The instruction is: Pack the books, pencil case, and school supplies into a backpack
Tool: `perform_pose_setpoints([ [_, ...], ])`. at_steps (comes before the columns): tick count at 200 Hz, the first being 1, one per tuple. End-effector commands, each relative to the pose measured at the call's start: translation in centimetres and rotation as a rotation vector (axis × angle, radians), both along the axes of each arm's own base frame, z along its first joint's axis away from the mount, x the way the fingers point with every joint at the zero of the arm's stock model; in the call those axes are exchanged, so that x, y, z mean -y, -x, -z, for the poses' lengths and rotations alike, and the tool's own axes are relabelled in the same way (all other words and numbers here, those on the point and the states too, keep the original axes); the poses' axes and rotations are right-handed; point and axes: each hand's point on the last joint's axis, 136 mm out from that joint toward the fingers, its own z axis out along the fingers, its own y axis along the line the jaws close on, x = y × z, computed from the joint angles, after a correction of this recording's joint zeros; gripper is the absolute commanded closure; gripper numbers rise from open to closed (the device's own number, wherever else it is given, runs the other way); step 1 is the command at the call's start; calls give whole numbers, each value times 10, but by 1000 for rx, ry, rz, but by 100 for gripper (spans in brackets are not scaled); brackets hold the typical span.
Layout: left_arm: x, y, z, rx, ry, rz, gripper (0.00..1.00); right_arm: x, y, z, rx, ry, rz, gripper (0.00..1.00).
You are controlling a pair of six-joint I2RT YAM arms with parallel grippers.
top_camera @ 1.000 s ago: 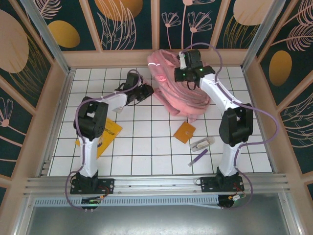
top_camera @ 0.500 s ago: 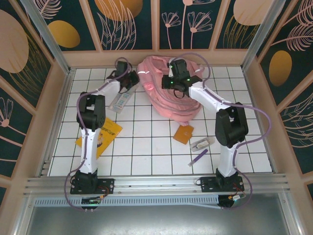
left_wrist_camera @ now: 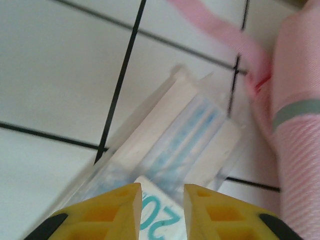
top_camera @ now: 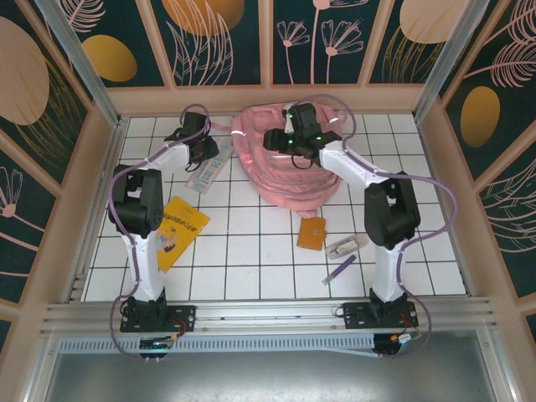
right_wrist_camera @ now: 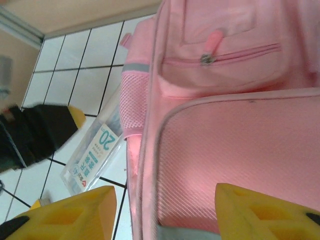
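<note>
Pink soft fabric makes up the large backpack, which lies at the far middle of the white tiled desk. Its zipped front pocket and a silver reflective strip are plain in the right wrist view. The right gripper hovers over the backpack's front panel, its yellow fingers spread wide with nothing between them.

Just left of the backpack, the long clear pencil case with blue markings lies flat on the desk, one end close beside the backpack's side. The left gripper sits low over that case. Its fingers stand a little apart and the case's printed label shows in the gap. Whether they touch the case I cannot tell.

The thin yellow-orange booklet lies on the desk by the left arm. The small orange square booklet lies just on the near side of the backpack. The whitish-grey chunky item and the thin purple stick lie beside the right arm, all outside the backpack.
</note>
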Motion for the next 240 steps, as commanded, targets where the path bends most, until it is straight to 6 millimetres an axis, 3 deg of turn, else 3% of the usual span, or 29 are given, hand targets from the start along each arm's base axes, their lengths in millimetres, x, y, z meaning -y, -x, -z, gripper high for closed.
perform_pose_setpoints([
  [1,1,13,33,-82,-49,83,67,55,-4,-13,27,51,67,43],
  [16,4,13,48,-120,-44,98,66,87,-5,-2,1,64,109,42],
  [37,-10,12,69,-188,-105,29,68,124,-4,14,-14,85,165,41],
  [51,-18,18,77,-221,-131,-17,69,139,-5,30,-38,95,184,41],
  [64,-25,27,80,-236,-137,-66,69,140,-5,48,-79,92,162,42],
  [91,-36,59,85,-255,-112,-166,69,118,-8,73,-96,88,69,43],
  [125,-55,99,90,-301,-120,-253,70,72,-11,83,-73,68,-72,46],
  [180,-89,117,62,-287,-106,-363,68,-14,9,89,-81,-11,-240,49],
  [197,-90,110,42,-241,-79,-361,67,-39,21,91,-90,-35,-273,49],
  [210,-86,100,15,-164,-60,-327,64,-49,27,90,-83,-31,-286,49],
  [237,-72,79,-48,38,-23,-197,56,-40,30,84,-65,-1,-274,49],
  [240,-69,78,-62,80,-14,-174,55,-39,31,83,-67,-2,-277,49],
])
